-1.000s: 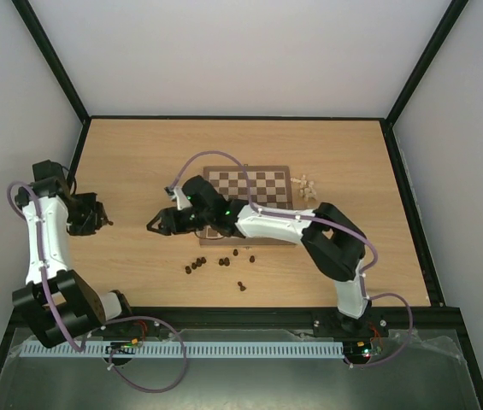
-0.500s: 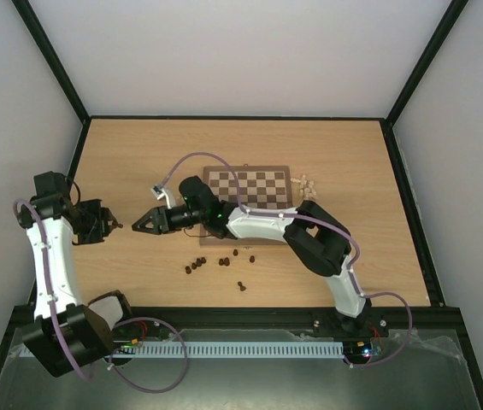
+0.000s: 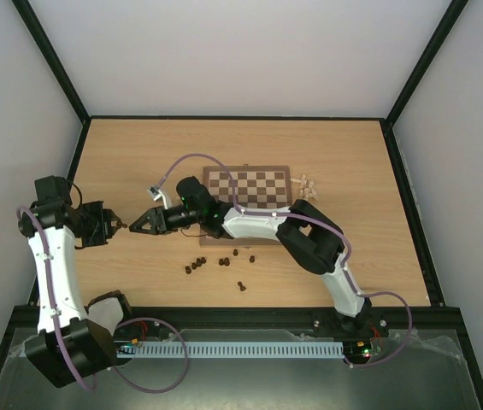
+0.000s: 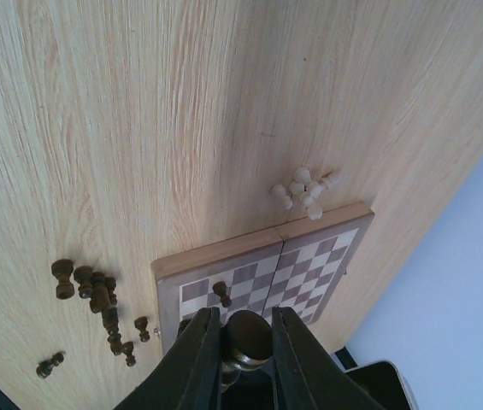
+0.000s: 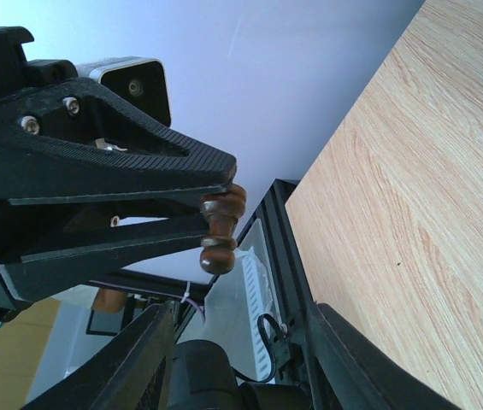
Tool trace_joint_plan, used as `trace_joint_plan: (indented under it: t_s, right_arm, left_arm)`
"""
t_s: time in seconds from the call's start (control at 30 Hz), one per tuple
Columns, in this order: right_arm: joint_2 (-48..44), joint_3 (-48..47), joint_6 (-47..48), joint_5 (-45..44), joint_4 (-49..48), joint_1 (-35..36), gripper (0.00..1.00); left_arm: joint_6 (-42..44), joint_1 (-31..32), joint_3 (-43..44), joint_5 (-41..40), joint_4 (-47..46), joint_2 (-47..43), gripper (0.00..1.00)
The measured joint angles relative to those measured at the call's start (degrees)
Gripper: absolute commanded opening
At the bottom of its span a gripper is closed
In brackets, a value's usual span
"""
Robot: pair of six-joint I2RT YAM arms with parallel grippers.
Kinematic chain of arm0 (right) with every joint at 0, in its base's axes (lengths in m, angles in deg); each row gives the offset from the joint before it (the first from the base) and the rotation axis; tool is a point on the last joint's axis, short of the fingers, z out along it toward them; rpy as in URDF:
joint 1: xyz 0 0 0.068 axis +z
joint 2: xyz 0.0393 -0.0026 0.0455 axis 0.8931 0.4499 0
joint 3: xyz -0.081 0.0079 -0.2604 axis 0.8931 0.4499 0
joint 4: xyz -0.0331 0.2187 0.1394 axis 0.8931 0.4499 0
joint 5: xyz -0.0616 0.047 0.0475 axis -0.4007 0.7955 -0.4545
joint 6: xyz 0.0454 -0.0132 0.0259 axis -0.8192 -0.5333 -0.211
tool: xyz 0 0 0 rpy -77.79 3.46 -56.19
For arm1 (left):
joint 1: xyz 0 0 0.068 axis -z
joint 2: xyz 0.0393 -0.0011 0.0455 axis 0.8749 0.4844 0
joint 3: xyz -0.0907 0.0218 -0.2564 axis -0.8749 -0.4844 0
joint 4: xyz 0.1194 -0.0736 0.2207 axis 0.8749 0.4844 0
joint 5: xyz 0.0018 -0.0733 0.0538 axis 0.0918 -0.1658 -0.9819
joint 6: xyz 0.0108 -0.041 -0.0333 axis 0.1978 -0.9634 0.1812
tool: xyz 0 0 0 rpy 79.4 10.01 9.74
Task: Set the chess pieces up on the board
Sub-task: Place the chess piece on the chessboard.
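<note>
A mid-air hand-off is taking shape just left of the square wooden chessboard (image 3: 248,170) with its dark-brown and cream squares. The left gripper (image 3: 115,226) is pinching one small dark brown turned wooden chessman (image 5: 221,226) between its black fingertips, with the piece's rounded lower end sticking out past them. The right gripper (image 3: 137,227) is facing it from the board's side, nose to nose, with its jaws spread wide and nothing between them. Setting-up is looking barely begun. One dark piece (image 4: 222,293) is standing on the board near its left edge. The other dark brown chessmen (image 3: 215,263) are lying scattered on the light wood tabletop (image 3: 138,154) in front of the board, and the pale beige chessmen (image 3: 307,185) are clustering at its right side. Next, the right gripper probably needs to line its jaws up around the exposed end and close squarely. The left should be letting go only once that grip is firm, since so small a piece could easily twist or drop.
</note>
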Motion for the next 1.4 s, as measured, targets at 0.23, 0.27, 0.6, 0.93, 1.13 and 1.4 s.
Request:
trace_joint_plan:
  t_s: [0.23,0.27,0.6,0.93,1.13,1.4]
  right_arm:
    - [1.1,-1.0,-1.1,0.6,-1.0,0.0,0.39]
    - [1.2,-1.2,-1.3,0.8,-1.1,0.0,0.39]
    - [2.5,-3.6,-2.1,1.4,-1.7,0.0,0.34]
    - [2.7,-4.0,-2.5,1.9,-2.1,0.0,0.29]
    - [2.9,-4.4,-2.7,2.5,-2.1,0.0,0.22]
    - [3.3,-4.5,-2.7,2.6,-1.9,0.4,0.14]
  left_arm:
    - [-0.6,0.3,0.0,0.8,0.4,-1.6,0.09]
    - [-0.7,0.4,0.0,0.8,0.4,-1.7,0.09]
    - [-1.9,2.2,-0.6,0.9,0.3,-2.6,0.09]
    - [-2.3,2.2,-1.0,0.9,0.3,-2.9,0.09]
    - [-2.3,2.2,-1.0,1.2,-0.5,-2.8,0.09]
    - [-2.8,3.0,-1.6,1.2,-1.6,-2.8,0.09]
